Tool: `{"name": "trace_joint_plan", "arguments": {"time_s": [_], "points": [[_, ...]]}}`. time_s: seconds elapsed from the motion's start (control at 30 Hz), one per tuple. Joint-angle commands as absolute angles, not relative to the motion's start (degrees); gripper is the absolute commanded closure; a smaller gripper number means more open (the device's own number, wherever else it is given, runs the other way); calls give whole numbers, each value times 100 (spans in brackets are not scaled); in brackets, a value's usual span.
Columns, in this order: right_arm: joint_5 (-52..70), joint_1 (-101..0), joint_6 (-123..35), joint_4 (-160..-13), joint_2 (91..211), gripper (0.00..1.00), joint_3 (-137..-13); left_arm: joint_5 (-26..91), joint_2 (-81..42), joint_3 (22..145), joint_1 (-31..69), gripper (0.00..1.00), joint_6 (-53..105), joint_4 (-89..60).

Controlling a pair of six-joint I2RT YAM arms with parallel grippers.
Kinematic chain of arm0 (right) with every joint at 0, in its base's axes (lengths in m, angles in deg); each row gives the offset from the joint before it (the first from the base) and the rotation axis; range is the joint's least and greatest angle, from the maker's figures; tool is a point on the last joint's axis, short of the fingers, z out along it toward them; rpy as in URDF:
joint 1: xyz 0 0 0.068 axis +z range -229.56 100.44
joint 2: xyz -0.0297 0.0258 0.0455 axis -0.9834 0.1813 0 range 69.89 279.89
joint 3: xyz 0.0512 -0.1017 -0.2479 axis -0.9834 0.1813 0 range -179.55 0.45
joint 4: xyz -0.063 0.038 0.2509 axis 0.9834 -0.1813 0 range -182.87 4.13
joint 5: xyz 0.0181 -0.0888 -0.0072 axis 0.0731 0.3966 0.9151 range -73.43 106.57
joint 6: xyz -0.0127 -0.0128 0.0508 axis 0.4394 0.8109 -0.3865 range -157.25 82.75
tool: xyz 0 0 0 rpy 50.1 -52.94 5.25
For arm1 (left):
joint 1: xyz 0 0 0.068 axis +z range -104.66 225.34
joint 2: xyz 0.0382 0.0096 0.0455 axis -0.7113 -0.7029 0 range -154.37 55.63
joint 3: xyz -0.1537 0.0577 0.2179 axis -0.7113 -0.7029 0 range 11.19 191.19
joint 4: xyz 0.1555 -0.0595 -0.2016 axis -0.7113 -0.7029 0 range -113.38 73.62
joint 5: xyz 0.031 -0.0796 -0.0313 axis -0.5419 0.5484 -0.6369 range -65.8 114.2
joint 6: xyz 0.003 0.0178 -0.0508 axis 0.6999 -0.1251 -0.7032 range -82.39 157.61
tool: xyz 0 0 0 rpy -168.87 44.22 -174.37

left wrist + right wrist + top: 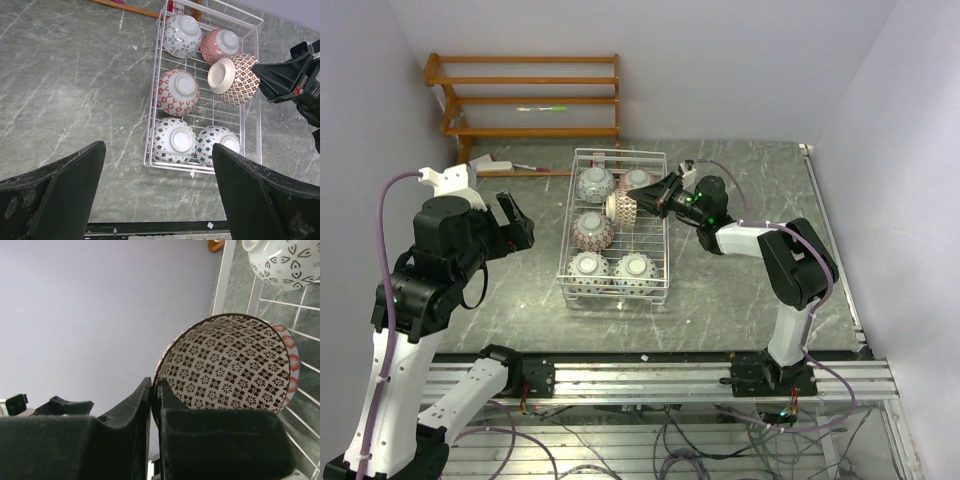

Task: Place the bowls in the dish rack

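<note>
Holding bowl (pixel 240 80) by its rim, my right tool (pixel 151 390) pinched tight | bowl on side, foot at 9 o'clock | dish rack (pixel 220 115) beneath.

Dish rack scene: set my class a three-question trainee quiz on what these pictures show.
1. True or false: the left arm's jaws hold a bowl.
2. How many bowls lie foot-up in the dish rack? A three, B five, C seven.
3. Which arm's jaws are shut on the rim of the tilted bowl?
Key: 1 false, they stand open and empty; 2 B; 3 those of the right arm.
</note>
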State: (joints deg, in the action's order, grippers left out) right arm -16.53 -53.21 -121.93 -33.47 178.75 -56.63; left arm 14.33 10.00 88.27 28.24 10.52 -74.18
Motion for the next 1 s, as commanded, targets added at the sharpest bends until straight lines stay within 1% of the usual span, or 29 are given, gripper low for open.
{"name": "trace_joint_plan", "arguments": {"time_s": [0.0, 0.33, 0.47, 0.6, 0.73, 0.8, 0.9, 0.97], "points": [[-1428, -5288, -12071, -3213, 17803, 100, -5750, 1404, 1003, 8844, 2803, 1, 1002, -7399], [-1310, -5263, -12314, -3105, 18342, 100, -5725, 1430, 985, 8848, 2807, 2, 983, -7421], [-1220, -5249, -12278, -3318, 18368, 99, -5724, 1417, 956, 8894, 2803, 1, 1007, -7430], [-1104, -5262, -12083, -3812, 18222, 95, -5518, 1397, 942, 8926, 2803, 1, 1015, -7450], [-1028, -5304, -11978, -4219, 18113, 87, -5310, 1393, 986, 8890, 2803, 1, 1005, -7447], [-981, -5323, -11885, -4397, 18041, 85, -5217, 1394, 997, 8867, 2808, 1, 998, -7473], [-860, -5351, -11621, -4893, 17882, 82, -5176, 1388, 1003, 8877, 2803, 1, 1010, -7490], [-682, -5370, -11371, -5332, 17714, 78, -5203, 1379, 991, 8900, 2807, 1, 1017, -7505]]}}
